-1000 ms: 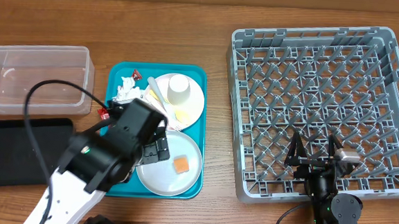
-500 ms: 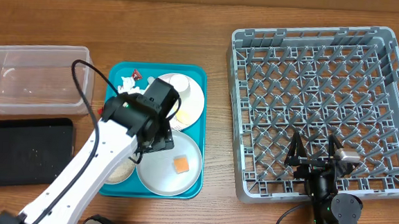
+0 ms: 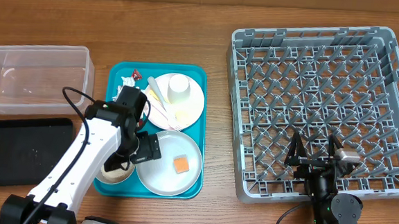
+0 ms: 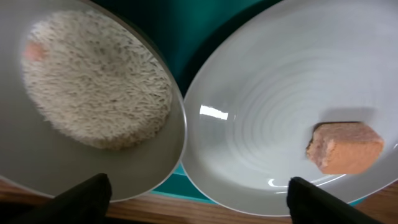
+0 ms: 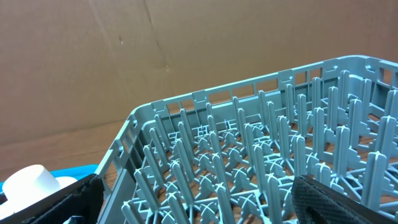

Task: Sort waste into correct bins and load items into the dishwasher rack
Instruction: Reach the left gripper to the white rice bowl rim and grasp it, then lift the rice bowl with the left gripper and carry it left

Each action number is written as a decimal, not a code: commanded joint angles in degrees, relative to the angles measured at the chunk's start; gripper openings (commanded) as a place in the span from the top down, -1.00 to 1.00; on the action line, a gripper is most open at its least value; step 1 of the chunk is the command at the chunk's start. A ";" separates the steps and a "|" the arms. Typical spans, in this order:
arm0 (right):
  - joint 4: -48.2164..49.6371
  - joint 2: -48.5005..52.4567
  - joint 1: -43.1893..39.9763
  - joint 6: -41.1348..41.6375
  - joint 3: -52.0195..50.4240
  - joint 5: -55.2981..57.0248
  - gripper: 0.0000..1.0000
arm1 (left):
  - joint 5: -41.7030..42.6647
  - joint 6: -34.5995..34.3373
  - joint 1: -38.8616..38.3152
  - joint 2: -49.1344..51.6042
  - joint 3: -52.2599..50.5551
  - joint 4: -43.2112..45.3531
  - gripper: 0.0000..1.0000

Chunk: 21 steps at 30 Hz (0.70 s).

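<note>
The left gripper (image 4: 202, 199) hangs wide open and empty. Right beneath it, a bowl of rice (image 4: 93, 93) lies toward one finger. A white plate (image 4: 249, 106) carrying the orange food cube (image 4: 345, 146) lies toward the other. The right gripper (image 5: 196, 205), spread and empty, faces the dishwasher rack (image 5: 249, 143) just ahead.

The rice bowl (image 3: 112, 177), at the front-left corner of the teal tray (image 3: 195, 84), is largely hidden under the left arm (image 3: 89, 150) — the black tray (image 3: 16, 153), at the desk's left edge, is cut off by the frame.
</note>
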 commanded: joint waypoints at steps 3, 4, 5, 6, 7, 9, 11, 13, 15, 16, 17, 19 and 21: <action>0.37 -0.46 -0.33 -0.42 -0.59 0.37 -1.00 | 2.93 2.32 0.22 0.02 -5.01 2.49 -0.59; 0.37 -0.46 -0.33 -0.42 -0.59 0.37 -1.00 | 2.93 2.32 0.22 0.02 -5.46 2.75 -0.54; 0.37 -0.46 -0.33 -0.42 -0.59 0.37 -1.00 | 2.91 2.32 0.22 0.02 -5.81 2.99 -0.48; 0.37 -0.46 -0.33 -0.42 -0.59 0.37 -1.00 | 2.82 2.34 0.22 0.02 -6.14 3.26 -0.42; 0.37 -0.46 -0.33 -0.42 -0.59 0.37 -1.00 | 2.71 2.34 0.22 0.02 -6.36 3.45 -0.37; 0.37 -0.46 -0.33 -0.42 -0.59 0.37 -1.00 | 2.21 2.34 0.22 0.02 -6.88 4.39 -0.29; 0.37 -0.46 -0.33 -0.42 -0.59 0.37 -1.00 | 0.72 2.34 0.22 0.02 -7.34 5.40 -0.20; 0.37 -0.46 -0.33 -0.42 -0.59 0.37 -1.00 | -0.68 2.34 0.22 0.02 -7.82 6.23 -0.16; 0.37 -0.46 -0.33 -0.42 -0.59 0.37 -1.00 | -1.36 2.36 0.22 0.02 -8.28 6.75 -0.04; 0.37 -0.46 -0.33 -0.42 -0.59 0.37 -1.00 | -1.68 2.34 0.22 0.02 -8.55 6.95 -0.03; 0.37 -0.46 -0.33 -0.42 -0.59 0.37 -1.00 | -2.27 2.34 0.22 0.02 -9.01 7.30 -0.03; 0.37 -0.46 -0.33 -0.42 -0.59 0.37 -1.00 | -3.19 2.32 0.22 0.02 -9.84 7.80 -0.03; 0.37 -0.46 -0.33 -0.42 -0.59 0.37 -1.00 | -3.85 2.34 0.22 0.02 -10.64 8.39 -0.01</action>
